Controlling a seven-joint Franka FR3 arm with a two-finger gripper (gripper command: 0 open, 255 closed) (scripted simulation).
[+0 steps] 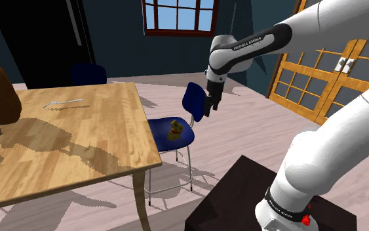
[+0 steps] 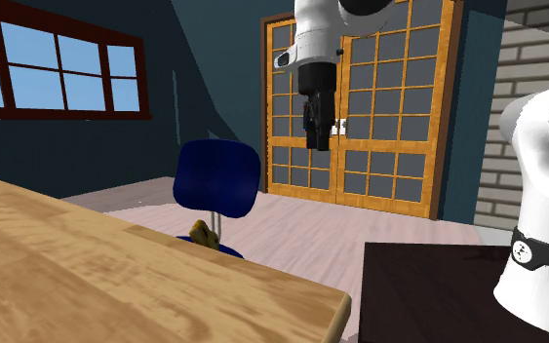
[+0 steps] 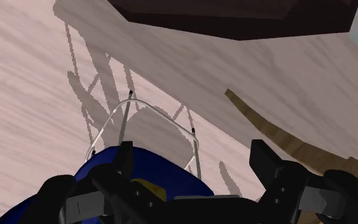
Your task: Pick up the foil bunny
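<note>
The table hides part of the bunny.

**Bunny's just chilling on the chair**

Small foil bunny, shiny golden-yellow with darker brownish patches. It's sitting upright on the blue chair seat, toward the seat's front, a bit below the middle of the shoulder view.

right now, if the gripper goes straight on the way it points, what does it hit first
Probably the floor just past the chair's blue seat, or that seat's rim; depth is unclear. The gripper points down, and the bunny lies off that line.
</note>
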